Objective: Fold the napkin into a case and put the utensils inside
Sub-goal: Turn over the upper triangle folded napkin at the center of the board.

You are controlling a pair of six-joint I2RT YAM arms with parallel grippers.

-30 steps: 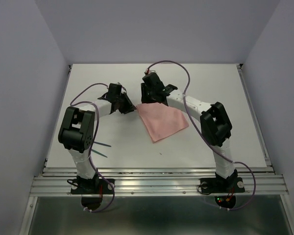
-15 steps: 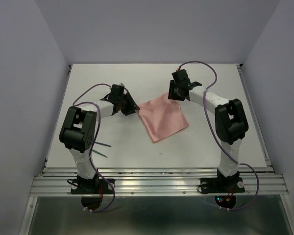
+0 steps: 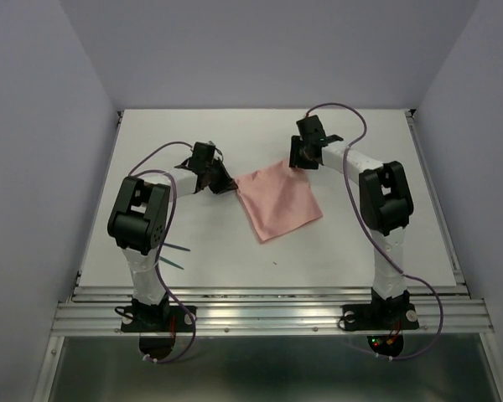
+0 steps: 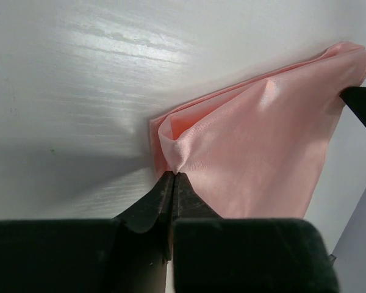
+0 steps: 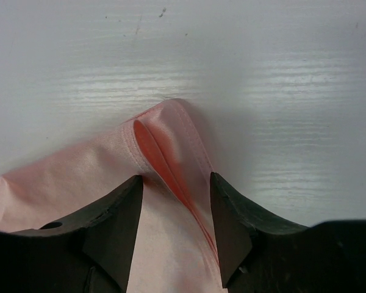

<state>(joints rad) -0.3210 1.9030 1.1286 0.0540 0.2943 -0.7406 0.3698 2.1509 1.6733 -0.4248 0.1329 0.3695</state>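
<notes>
So mid-fold: left gripper (image 4: 172,176) pinches a napkin (image 4: 256,152) corner, right gripper (image 5: 175,183) gapes around another, probably needs closing next

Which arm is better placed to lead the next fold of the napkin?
Left. The left hand is closed on the left corner of the napkin, so it can likely pull at once. The right hand only straddles the far corner, open, gripping nothing.
</notes>
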